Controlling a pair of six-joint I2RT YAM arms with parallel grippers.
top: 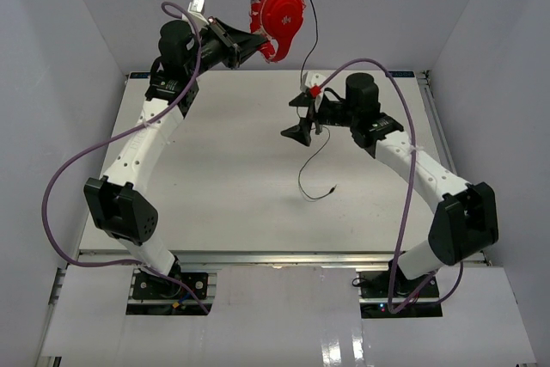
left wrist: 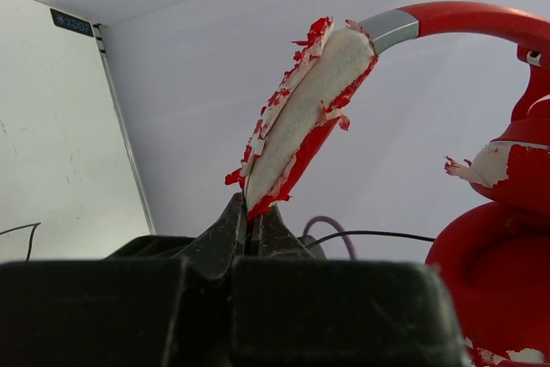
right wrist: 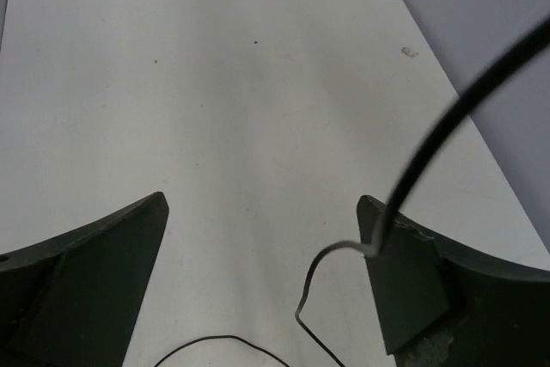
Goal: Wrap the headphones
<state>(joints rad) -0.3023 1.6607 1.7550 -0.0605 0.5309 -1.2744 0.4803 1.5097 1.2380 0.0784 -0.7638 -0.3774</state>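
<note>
The red headphones hang in the air at the back of the table, above its far edge. My left gripper is shut on them. In the left wrist view its jaws pinch the torn red-and-white padded headband, with both ear cups at the right. The thin black cable drops from the headphones past my right gripper onto the table, ending in a plug. The right gripper stands wide open; the cable leans against its right finger.
The white table is walled on three sides by grey panels. Thick purple cables loop along both arms. The slack cable lies in a curl on the table just below the right gripper.
</note>
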